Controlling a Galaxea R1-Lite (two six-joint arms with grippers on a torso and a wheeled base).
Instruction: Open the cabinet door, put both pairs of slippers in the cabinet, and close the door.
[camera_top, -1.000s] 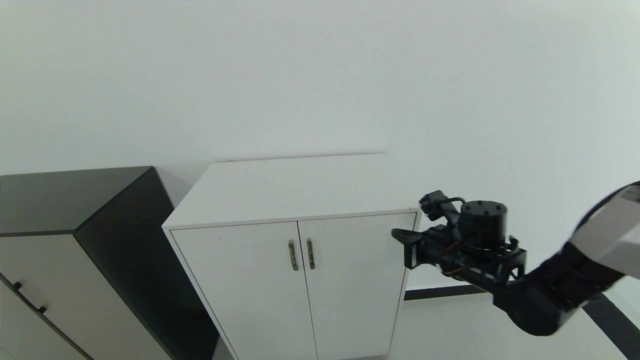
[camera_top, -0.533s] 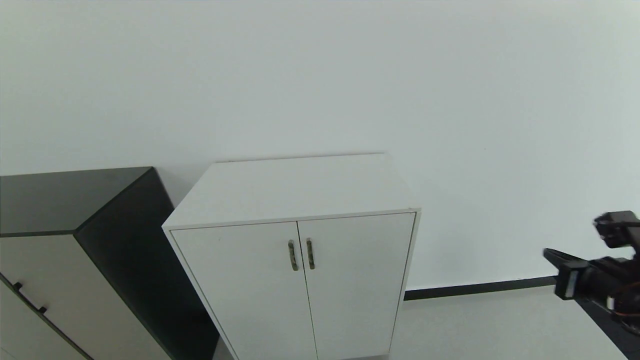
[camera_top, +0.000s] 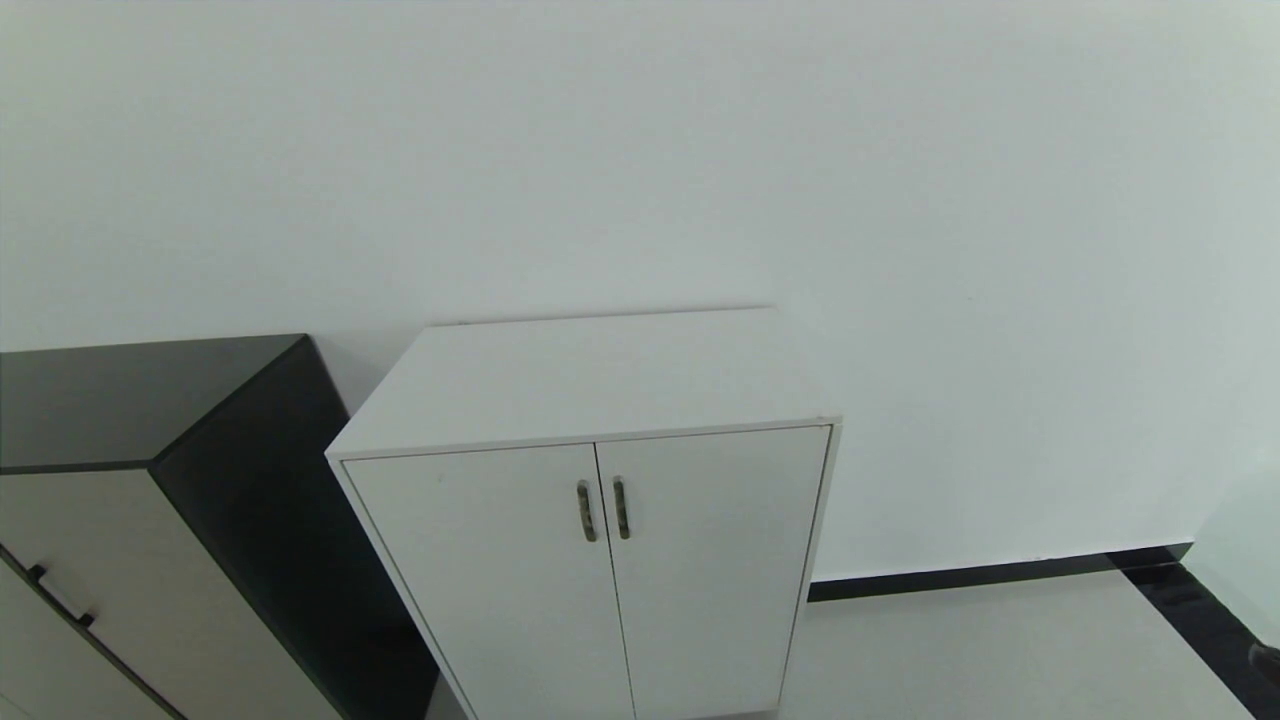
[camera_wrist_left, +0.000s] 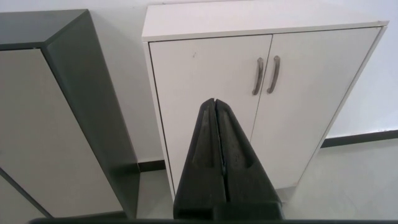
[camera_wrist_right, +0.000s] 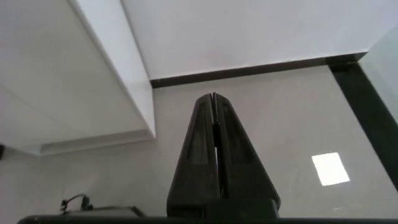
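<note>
White cabinet (camera_top: 585, 470) standing at six o'clock in the head view, both doors (camera_top: 500, 560) sitting shut, dark cabinet (camera_top: 150, 430) flanking it at nine o'clock, left gripper (camera_wrist_left: 215, 102) clenching on nothing, facing the left door (camera_wrist_left: 205, 68), right gripper (camera_wrist_right: 214, 98) clenching empty above the floor (camera_wrist_right: 292, 106) beside the cabinet

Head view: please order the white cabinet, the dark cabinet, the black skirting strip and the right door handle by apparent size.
1. white cabinet
2. dark cabinet: similar, but cut off at the edge, so unsure
3. black skirting strip
4. right door handle
</note>
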